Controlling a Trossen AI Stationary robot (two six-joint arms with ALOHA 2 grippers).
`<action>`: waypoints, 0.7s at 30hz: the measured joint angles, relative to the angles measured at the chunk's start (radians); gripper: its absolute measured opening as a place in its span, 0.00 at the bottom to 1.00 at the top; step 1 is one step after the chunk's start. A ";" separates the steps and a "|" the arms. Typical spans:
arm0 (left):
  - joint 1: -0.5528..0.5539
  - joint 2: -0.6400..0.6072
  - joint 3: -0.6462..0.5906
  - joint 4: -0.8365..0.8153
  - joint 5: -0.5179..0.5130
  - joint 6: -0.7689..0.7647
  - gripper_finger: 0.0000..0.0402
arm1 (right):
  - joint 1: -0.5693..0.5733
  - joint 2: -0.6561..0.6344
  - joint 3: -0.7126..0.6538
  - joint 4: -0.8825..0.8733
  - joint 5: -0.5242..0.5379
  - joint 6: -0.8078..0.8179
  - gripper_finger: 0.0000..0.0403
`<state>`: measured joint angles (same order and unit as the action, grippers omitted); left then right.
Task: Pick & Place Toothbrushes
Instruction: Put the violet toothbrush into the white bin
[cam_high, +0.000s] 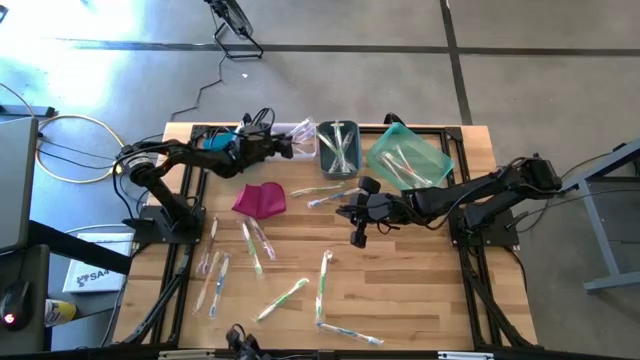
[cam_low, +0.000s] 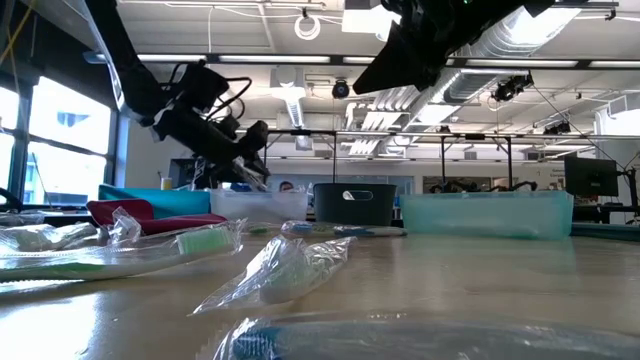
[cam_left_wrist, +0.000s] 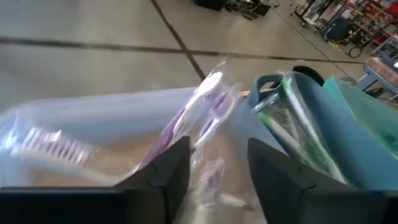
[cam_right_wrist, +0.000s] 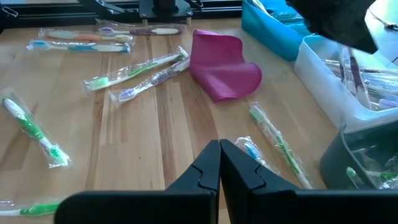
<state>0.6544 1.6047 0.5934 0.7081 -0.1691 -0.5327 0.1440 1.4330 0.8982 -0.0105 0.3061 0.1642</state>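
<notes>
1. While the left gripper (cam_high: 290, 148) hangs over the clear bin (cam_high: 300, 133) at the table's far edge, its fingers (cam_left_wrist: 163, 171) stand apart, with a purple-handled wrapped toothbrush (cam_left_wrist: 205, 102) in the gap between them, over the bin; whether the fingers touch it I cannot tell.
2. Inside that clear bin lies another wrapped toothbrush with purple and white bristles (cam_left_wrist: 53, 144).
3. Just beside the clear bin stands the grey bin (cam_high: 338, 148), holding several wrapped toothbrushes, some with green handles (cam_left_wrist: 273, 121).
4. Next along the far edge sits the teal bin (cam_high: 410, 157), tilted askew, with pale wrapped toothbrushes inside.
5. On the other side of the clear bin, under the left arm, a blue bin (cam_right_wrist: 273, 31) shows.
6. Over the middle of the table the right gripper (cam_high: 358, 238) hovers with its fingers (cam_right_wrist: 208, 168) pressed together, holding nothing.
7. A magenta pouch (cam_high: 260, 199) lies on the wooden table (cam_high: 420, 290), near the left arm.
8. Loose wrapped toothbrushes are scattered over the table: two with blue and pale handles (cam_high: 325, 195) between the pouch and the right gripper, and a green one (cam_high: 251, 245) just in front of the pouch.
9. A cluster of pale ones (cam_high: 212, 272) lies toward the left side.
10. Green-handled ones (cam_high: 284, 299) lie near the front, and one more (cam_high: 352, 333) rests close to the front edge.
11. At table height, wrapped toothbrushes (cam_low: 275, 275) fill the foreground, with the bins in a row behind.
</notes>
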 joint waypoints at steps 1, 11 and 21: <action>0.000 0.000 0.009 0.003 -0.001 0.019 0.41 | 0.000 0.000 0.000 0.000 0.000 0.006 0.00; 0.000 0.000 0.185 -0.050 -0.029 0.349 0.51 | 0.000 0.000 0.000 0.000 0.000 0.049 0.01; 0.001 0.000 0.277 -0.302 -0.258 0.589 0.51 | 0.000 0.000 0.000 0.015 0.007 0.051 0.01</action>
<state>0.6552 1.6047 0.8707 0.4056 -0.4270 0.0561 0.1440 1.4334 0.8982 0.0041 0.3127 0.2151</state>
